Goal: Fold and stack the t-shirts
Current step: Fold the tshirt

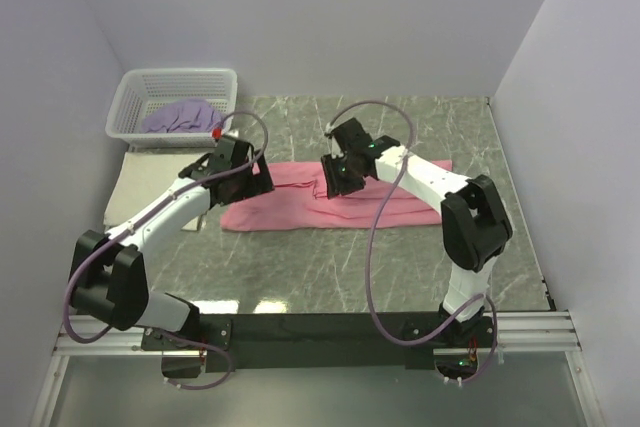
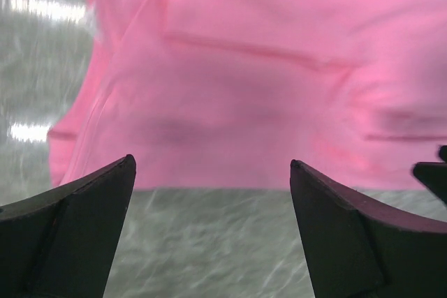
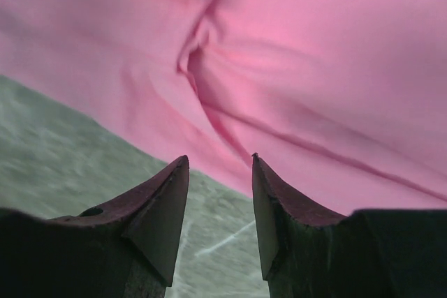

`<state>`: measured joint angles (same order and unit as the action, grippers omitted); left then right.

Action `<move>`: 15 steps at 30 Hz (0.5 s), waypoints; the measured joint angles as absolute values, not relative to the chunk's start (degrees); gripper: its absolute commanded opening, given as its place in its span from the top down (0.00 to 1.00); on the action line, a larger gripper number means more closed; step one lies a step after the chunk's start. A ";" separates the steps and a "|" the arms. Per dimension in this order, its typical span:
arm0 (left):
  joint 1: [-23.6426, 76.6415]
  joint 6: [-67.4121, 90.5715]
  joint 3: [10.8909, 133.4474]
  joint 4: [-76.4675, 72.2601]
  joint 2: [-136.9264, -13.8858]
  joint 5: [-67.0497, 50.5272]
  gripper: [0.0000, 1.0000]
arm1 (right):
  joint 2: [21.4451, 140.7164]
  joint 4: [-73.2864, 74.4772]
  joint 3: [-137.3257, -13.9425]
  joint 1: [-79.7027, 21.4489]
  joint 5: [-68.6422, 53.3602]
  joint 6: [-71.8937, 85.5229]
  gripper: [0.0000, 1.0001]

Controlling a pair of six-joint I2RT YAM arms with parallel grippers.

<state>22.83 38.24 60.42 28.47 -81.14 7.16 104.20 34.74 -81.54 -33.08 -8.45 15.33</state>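
Observation:
The pink t-shirt (image 1: 300, 209) lies folded into a long strip across the middle of the marble table. My left gripper (image 1: 252, 185) hovers over its left end, jaws wide open and empty; in the left wrist view the pink t-shirt (image 2: 265, 82) lies just beyond the gripper (image 2: 213, 165). My right gripper (image 1: 336, 185) hovers over the strip's middle, jaws partly open and empty; in the right wrist view its tips (image 3: 220, 160) sit at the near edge of the pink t-shirt (image 3: 314, 68). A lavender t-shirt (image 1: 180, 117) lies crumpled in the basket. A folded cream t-shirt (image 1: 135, 179) lies at the left.
The white lattice basket (image 1: 135, 97) stands at the back left corner. Walls close in the table at the left, back and right. The black rail (image 1: 320, 329) with the arm bases runs along the near edge.

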 measured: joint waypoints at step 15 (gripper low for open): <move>23.07 37.06 51.03 26.20 -82.63 7.35 0.09 | 110.89 36.01 -78.65 -36.23 -8.71 5.72 0.65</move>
<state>23.07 37.06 51.03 26.20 -82.63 7.35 110.89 36.01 -78.65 -36.23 -8.71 5.72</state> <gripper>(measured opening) 0.922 0.396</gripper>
